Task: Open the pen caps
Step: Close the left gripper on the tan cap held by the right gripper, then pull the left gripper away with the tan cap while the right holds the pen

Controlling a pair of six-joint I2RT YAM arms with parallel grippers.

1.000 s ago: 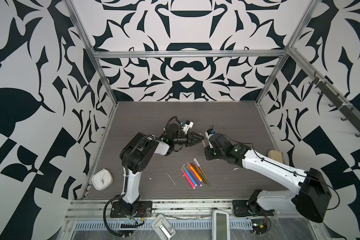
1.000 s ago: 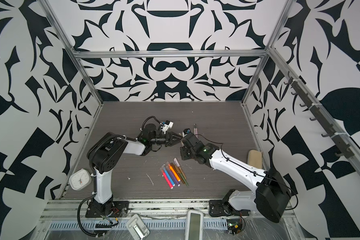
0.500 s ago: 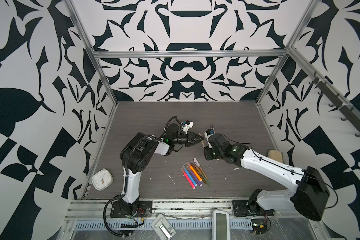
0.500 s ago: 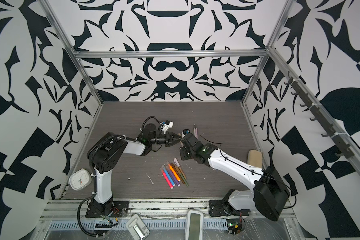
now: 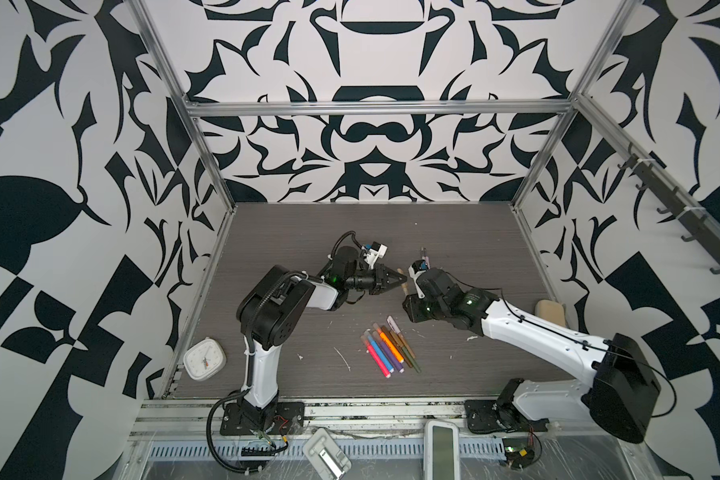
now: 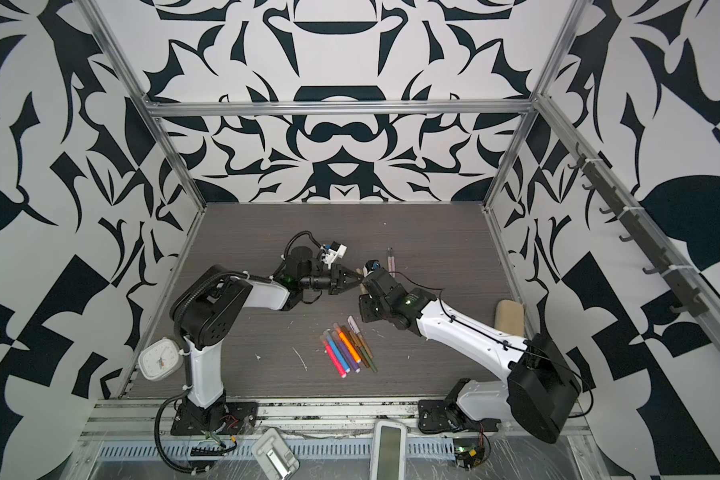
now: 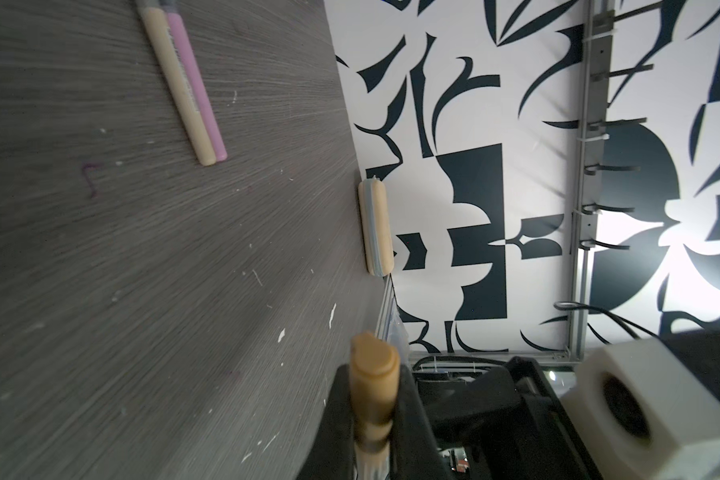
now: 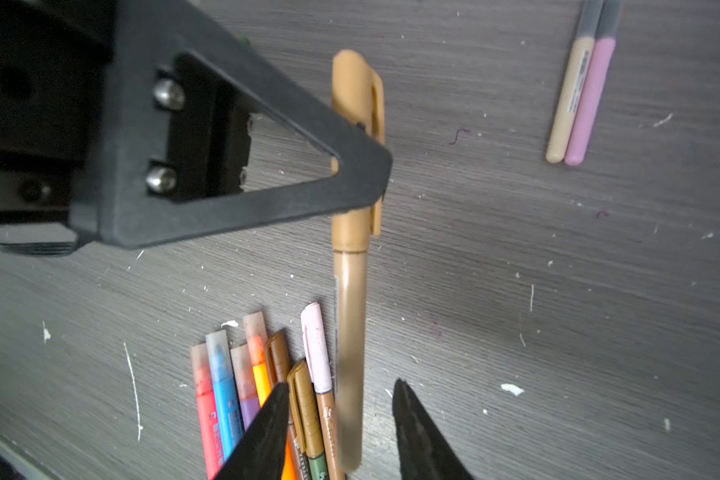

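Note:
A tan pen point(image 8: 350, 332) hangs above the table with its tan pen cap point(image 8: 356, 104) on the barrel. My left gripper point(image 7: 373, 399) is shut on that cap point(image 7: 373, 370), and in both top views it point(image 5: 395, 279) points right, toward the other arm. My right gripper point(image 8: 341, 384) stands open around the barrel's far end, with a gap on each side. In a top view it point(image 5: 409, 289) sits close to the left one. Several capped pens point(image 5: 389, 347) lie in a bundle on the table below point(image 8: 242, 382).
A tan pen and a pink pen point(image 5: 424, 253) lie side by side further back point(image 8: 578, 95). A beige sponge point(image 5: 550, 312) rests against the right wall. A white clock point(image 5: 204, 358) sits at the front left corner. White flecks dot the grey table point(image 5: 308, 232).
My left gripper has closed on the tan cap. My right gripper, shut on the barrel before, has opened. Both arms have barely moved.

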